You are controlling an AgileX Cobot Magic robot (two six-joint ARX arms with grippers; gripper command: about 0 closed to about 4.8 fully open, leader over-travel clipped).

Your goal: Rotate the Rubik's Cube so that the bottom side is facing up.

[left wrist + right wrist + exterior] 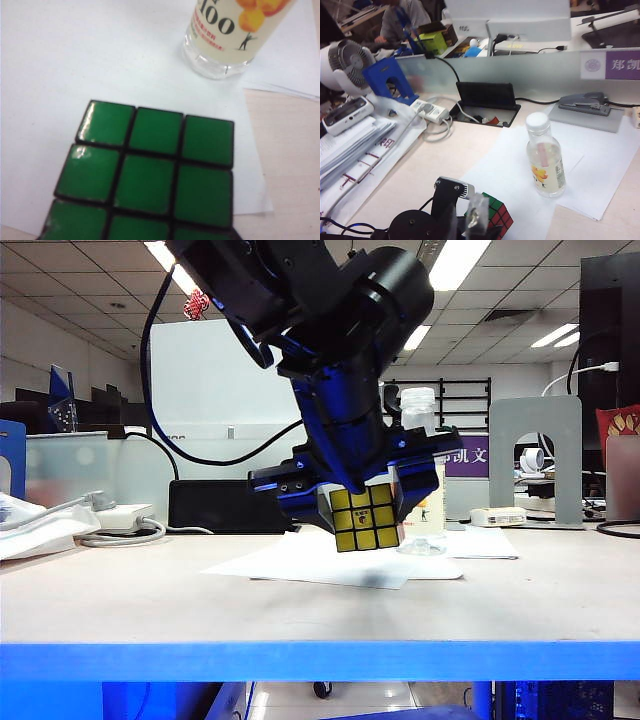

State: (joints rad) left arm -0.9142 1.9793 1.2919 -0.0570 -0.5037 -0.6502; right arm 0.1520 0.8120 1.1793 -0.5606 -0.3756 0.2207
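Green squares of the Rubik's Cube (147, 175) are filling the near part of the left wrist view, and the cube's lower rows are being cut off by the frame edge there. Nothing of the left gripper's own fingers is being shown in that view. In the exterior view the left gripper (362, 502) is being seen clamped on the cube (366, 517), whose yellow face is being turned toward the camera, with a small mark on its centre square too small to be read. The cube is being held clear of the worktop (150, 590), above the white paper sheet (330, 565) and just in front of the bottle (420, 475). Much of the bottle is being hidden behind the arm and the cube in that view.

From the right wrist view the cube (496, 214) is being seen only in part, green on top and red on the side, with the dark body of the left gripper (451, 200) covering its near side. The bottle (545, 155) is being shown upright on the paper (520, 150), near the cube but apart from it. The right gripper's fingertips are being shown at the bottom of the right wrist view; its jaws are being kept together.
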